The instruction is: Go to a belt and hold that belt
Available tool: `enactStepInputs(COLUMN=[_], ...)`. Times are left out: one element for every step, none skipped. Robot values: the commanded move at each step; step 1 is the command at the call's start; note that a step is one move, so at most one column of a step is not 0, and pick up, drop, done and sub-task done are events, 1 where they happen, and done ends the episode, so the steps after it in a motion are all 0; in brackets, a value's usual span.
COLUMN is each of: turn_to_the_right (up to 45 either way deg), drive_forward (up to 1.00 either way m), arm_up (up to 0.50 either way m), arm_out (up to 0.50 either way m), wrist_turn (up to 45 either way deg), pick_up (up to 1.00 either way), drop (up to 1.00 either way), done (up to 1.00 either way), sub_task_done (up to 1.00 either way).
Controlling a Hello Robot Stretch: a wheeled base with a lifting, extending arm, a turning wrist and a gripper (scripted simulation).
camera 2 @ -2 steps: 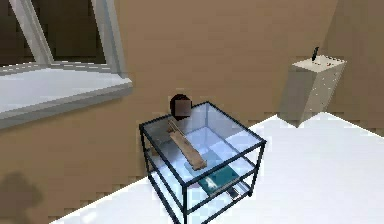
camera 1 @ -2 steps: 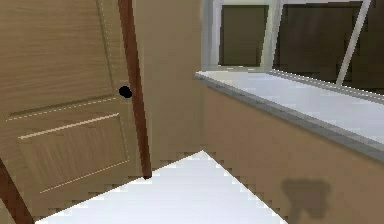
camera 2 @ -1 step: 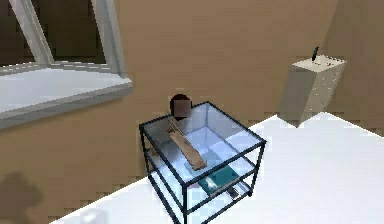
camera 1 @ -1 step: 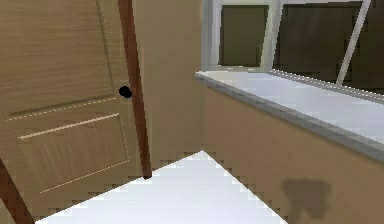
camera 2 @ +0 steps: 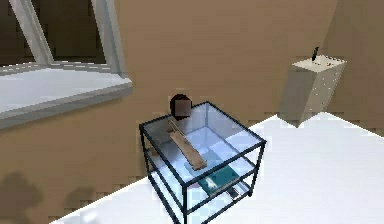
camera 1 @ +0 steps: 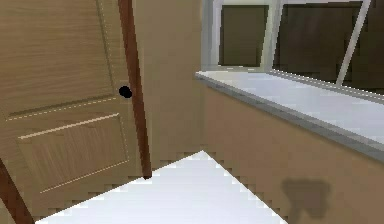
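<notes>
Wood-grain brown door (camera 1: 70,90), black knob (camera 1: 125,92), tan strip (camera 2: 190,148), black-framed shelf unit (camera 2: 228,128), teal item (camera 2: 215,183), white floor (camera 1: 190,195)

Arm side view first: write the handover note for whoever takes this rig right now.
Belt: a long brown strip, likely the belt, lies on the top glass shelf of the shelf unit in the arm side view, near a dark round thing.
Ahead: a door and a window ledge.
Done: the robot stands by the shelf unit.
Left: reach to the strip, take it and hold it clear of the shelf.
</notes>
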Motion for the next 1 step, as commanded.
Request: enactStepInputs(turn_to_the_right=[0.0], drive_forward=[0.0], arm_up=[0.0], arm_out=[0.44], wrist_turn=[0.0], pick_up=[0.0], drop=[0.0], done=[0.0], sub_task_done=[0.0])
